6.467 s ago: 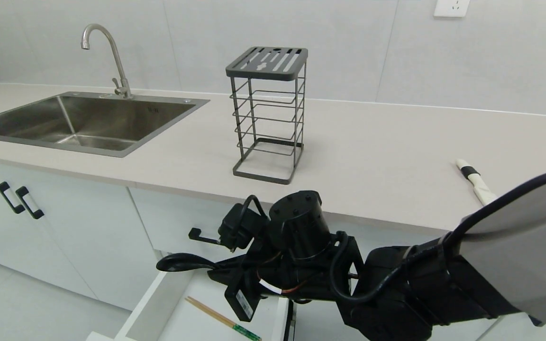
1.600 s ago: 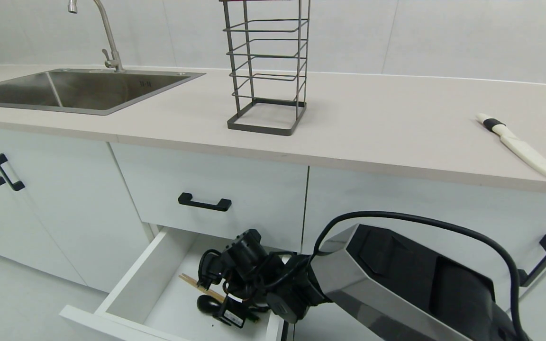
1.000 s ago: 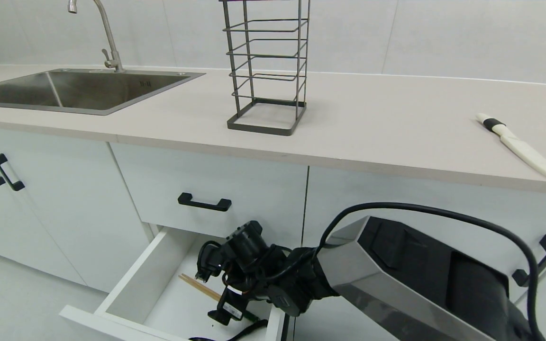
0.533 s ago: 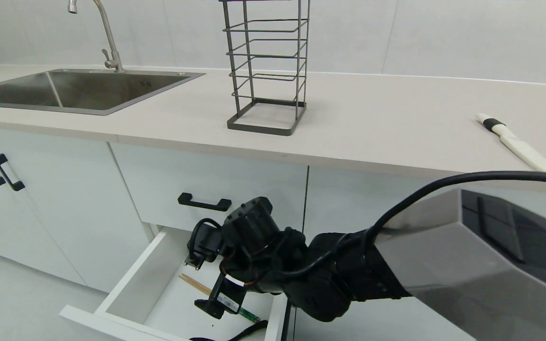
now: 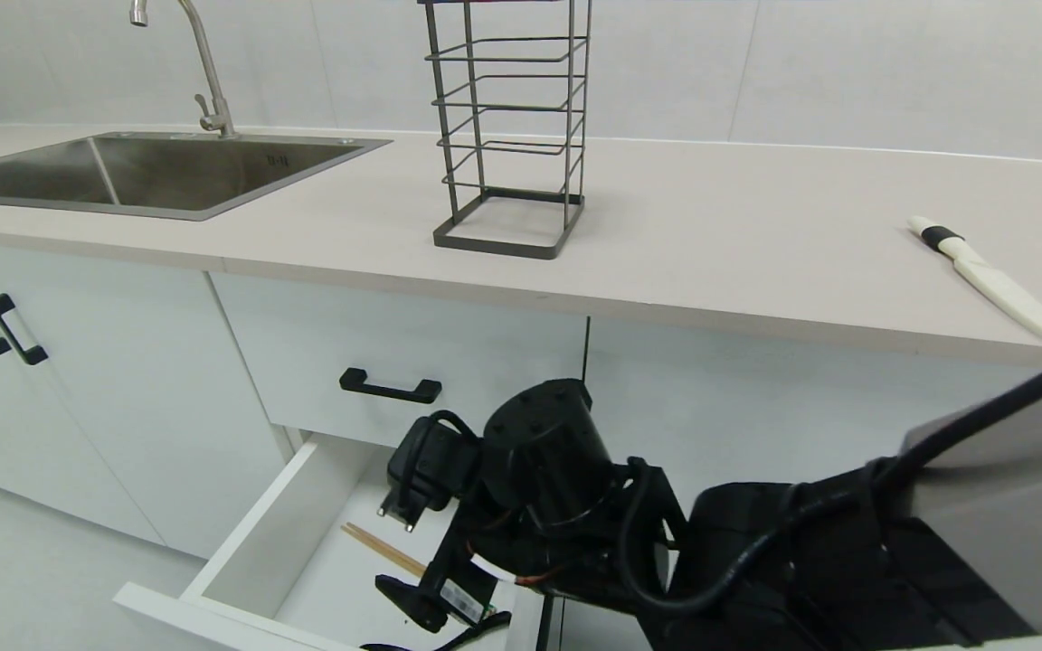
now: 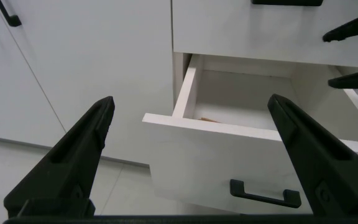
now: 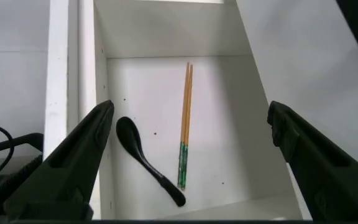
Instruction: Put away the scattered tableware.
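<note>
A black spoon and a pair of wooden chopsticks lie side by side on the floor of the open white drawer. My right gripper hangs open above them, holding nothing. The head view shows it over the drawer, beside the chopsticks. A white knife with a black band lies on the counter at the far right. My left gripper is open and empty in front of the drawer, facing its front panel.
A dark wire rack stands mid-counter, with a steel sink and tap to its left. The shut drawer above has a black handle. The open drawer's front sticks out with its own handle. Cabinet doors stand at the left.
The right gripper lowered the black spoon into the drawer, let it go and opened. Since then it has risen. The head view tilted down early on.
</note>
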Controlling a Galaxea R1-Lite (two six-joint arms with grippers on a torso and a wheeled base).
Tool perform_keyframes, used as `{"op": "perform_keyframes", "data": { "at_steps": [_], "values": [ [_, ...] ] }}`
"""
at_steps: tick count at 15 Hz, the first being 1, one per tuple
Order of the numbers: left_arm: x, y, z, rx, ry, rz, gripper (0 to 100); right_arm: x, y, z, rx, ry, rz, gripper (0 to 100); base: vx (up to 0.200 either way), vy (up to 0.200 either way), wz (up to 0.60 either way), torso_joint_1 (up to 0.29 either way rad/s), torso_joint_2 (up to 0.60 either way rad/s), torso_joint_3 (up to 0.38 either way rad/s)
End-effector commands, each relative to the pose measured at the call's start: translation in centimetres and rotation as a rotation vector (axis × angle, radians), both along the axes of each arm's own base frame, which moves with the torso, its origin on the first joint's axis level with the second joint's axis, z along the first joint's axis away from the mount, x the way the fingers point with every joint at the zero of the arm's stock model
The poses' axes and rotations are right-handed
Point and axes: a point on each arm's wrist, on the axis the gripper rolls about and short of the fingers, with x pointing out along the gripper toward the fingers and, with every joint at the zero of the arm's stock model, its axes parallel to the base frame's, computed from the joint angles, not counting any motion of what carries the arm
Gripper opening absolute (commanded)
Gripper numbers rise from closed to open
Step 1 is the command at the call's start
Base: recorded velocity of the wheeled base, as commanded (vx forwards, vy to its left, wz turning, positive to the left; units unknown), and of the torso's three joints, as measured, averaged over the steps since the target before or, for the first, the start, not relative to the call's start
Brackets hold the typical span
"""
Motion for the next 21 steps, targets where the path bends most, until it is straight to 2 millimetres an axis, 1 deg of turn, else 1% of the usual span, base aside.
{"op": "perform_keyframes", "data": {
  "at_steps": [1,4,6,9,12,13,14,15,16,17,18,19,21],
  "values": [
    [0.0,0.0,0.0,0.000,0.000,0.000,100,-2.3,-3.2,1.4,0.022,-0.018,-0.003,100,0.000,0.000,0.00,0.000,0.00,0.000],
    [0.0,0.0,0.0,0.000,0.000,0.000,100,-4.3,-6.6,1.2,0.001,-0.016,-0.018,100,0.000,0.000,0.00,0.000,0.00,0.000],
    [0.0,0.0,0.0,0.000,0.000,0.000,100,-5.5,-8.4,1.2,-0.013,-0.012,-0.018,100,0.000,0.000,0.00,0.000,0.00,0.000],
    [0.0,0.0,0.0,0.000,0.000,0.000,100,-7.0,-10.9,1.6,-0.015,-0.018,-0.024,100,0.000,0.000,0.00,0.000,0.00,0.000],
    [0.0,0.0,0.0,0.000,0.000,0.000,100,-7.9,-12.8,2.2,-0.002,-0.024,-0.028,100,0.000,0.000,0.00,0.000,0.00,0.000],
    [0.0,0.0,0.0,0.000,0.000,0.000,100,-8.9,-14.7,2.3,-0.004,-0.024,-0.032,100,0.000,0.000,0.00,0.000,0.00,0.000],
    [0.0,0.0,0.0,0.000,0.000,0.000,100,-9.3,-15.7,2.4,0.002,-0.028,-0.040,100,0.000,0.000,0.00,0.000,0.00,0.000],
    [0.0,0.0,0.0,0.001,0.000,0.000,100,-9.7,-17.2,2.9,0.019,-0.038,-0.061,100,0.000,0.000,0.00,0.000,0.00,0.000],
    [0.0,0.0,0.0,0.000,0.000,0.000,100,-10.0,-18.3,3.3,0.030,-0.045,-0.073,100,0.000,0.000,0.00,0.000,0.00,0.000],
    [0.0,0.0,0.0,0.000,0.000,0.000,100,-10.3,-18.9,3.4,0.036,-0.047,-0.077,100,0.000,0.000,0.00,0.000,0.00,0.000],
    [0.0,0.0,0.0,0.000,0.000,-0.002,100,-11.1,-20.3,3.8,0.058,-0.060,-0.083,100,0.000,0.000,0.00,0.000,0.00,0.000],
    [0.0,0.0,0.0,0.000,0.000,0.000,100,-11.6,-21.2,4.1,0.077,-0.070,-0.084,100,0.000,0.000,0.00,0.000,0.00,0.000],
    [0.0,0.0,0.0,0.000,0.000,0.000,100,-12.3,-22.8,5.1,0.124,-0.095,-0.102,100,0.000,0.000,0.00,0.000,0.00,0.000]
  ]
}}
